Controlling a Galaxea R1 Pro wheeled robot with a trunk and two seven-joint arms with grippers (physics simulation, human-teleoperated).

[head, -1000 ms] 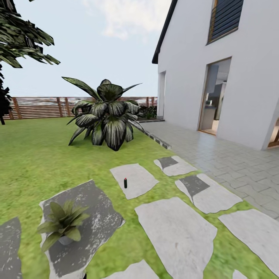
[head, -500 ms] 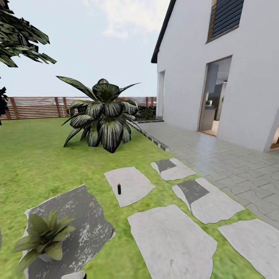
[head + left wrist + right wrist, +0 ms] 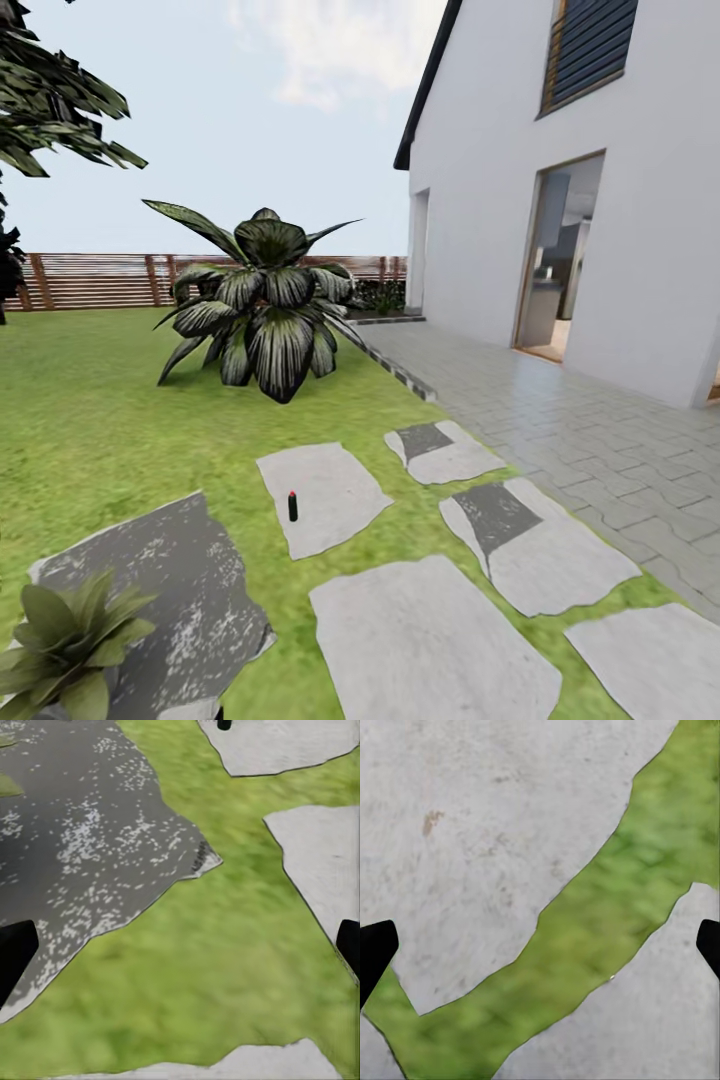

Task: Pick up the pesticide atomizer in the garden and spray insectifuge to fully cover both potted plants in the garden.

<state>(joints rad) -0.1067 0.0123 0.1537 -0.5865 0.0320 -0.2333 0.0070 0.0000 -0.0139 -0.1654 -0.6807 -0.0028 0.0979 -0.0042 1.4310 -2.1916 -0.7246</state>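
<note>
The pesticide atomizer [image 3: 293, 506], a slim dark bottle with a red top, stands upright on a light stone slab [image 3: 320, 495] in the lawn ahead. One potted plant [image 3: 62, 640], a low rosette of pointed green leaves, sits on a dark slab [image 3: 170, 590] at the lower left. The second potted plant is out of view. My left gripper [image 3: 180, 952] is open over grass beside that dark slab, and a dark bottle base [image 3: 224, 724] shows at the frame's edge. My right gripper [image 3: 540, 949] is open over a grass strip between pale slabs.
A large dark-leaved bush [image 3: 262, 300] grows beyond the atomizer. A brown slatted fence [image 3: 100, 280] closes the lawn at the back. A white house [image 3: 600, 200] with an open doorway [image 3: 555, 265] and a paved terrace [image 3: 560, 420] lies to the right. More stepping slabs [image 3: 430, 640] lie ahead.
The head camera has moved, so the atomizer, slabs and potted plant sit lower and further left in the picture. Nothing in the garden itself has moved.
</note>
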